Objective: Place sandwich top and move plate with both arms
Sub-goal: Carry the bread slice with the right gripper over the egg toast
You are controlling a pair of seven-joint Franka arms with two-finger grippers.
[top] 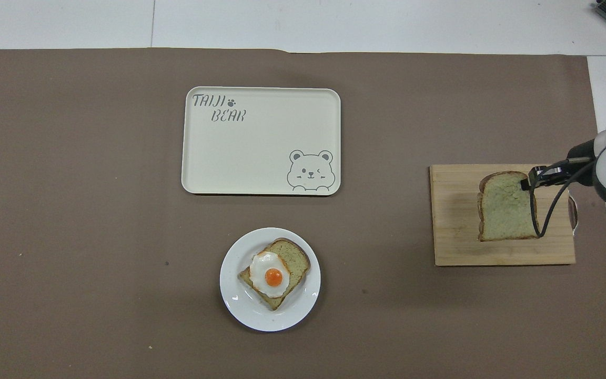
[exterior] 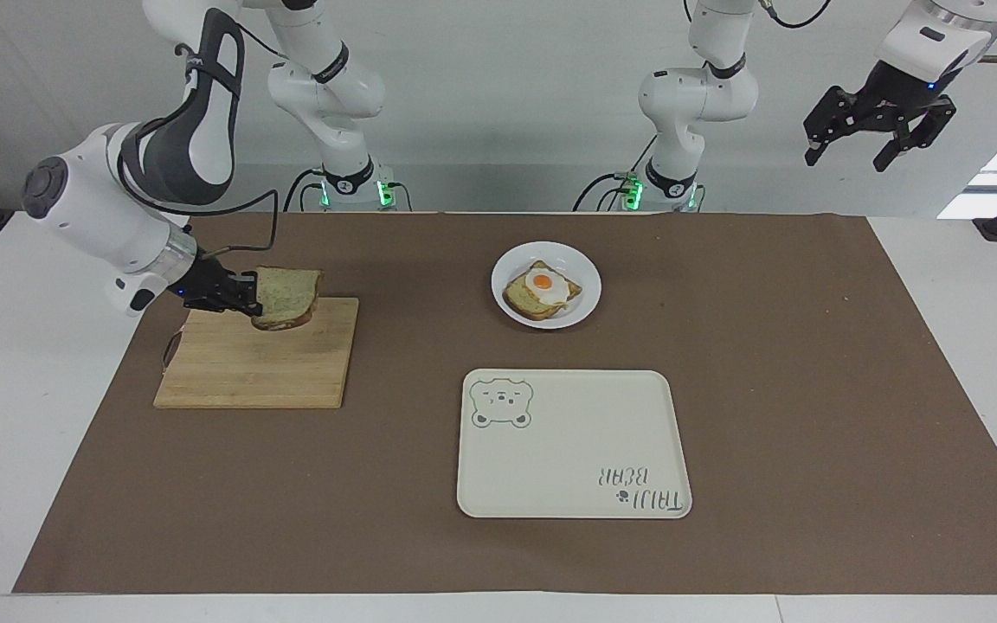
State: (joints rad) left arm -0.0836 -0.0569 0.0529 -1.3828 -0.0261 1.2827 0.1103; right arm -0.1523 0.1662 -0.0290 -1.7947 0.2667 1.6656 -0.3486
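Note:
My right gripper (exterior: 247,296) is shut on the crust edge of the sandwich top (exterior: 289,296), a pale speckled bread slice, and holds it in the air over the wooden cutting board (exterior: 239,372). In the overhead view the slice (top: 505,208) hangs over the board (top: 455,237) with the gripper (top: 528,182) at its edge. The white plate (exterior: 516,311) sits mid-table near the robots and bears a bread slice with a fried egg (exterior: 543,288); it also shows in the overhead view (top: 245,310). My left gripper (exterior: 878,138) is open and waits high above the left arm's end of the table.
A cream bear-printed tray (exterior: 574,444) lies farther from the robots than the plate; it shows in the overhead view too (top: 261,141). A brown mat (exterior: 810,389) covers the table. The cutting board lies at the right arm's end.

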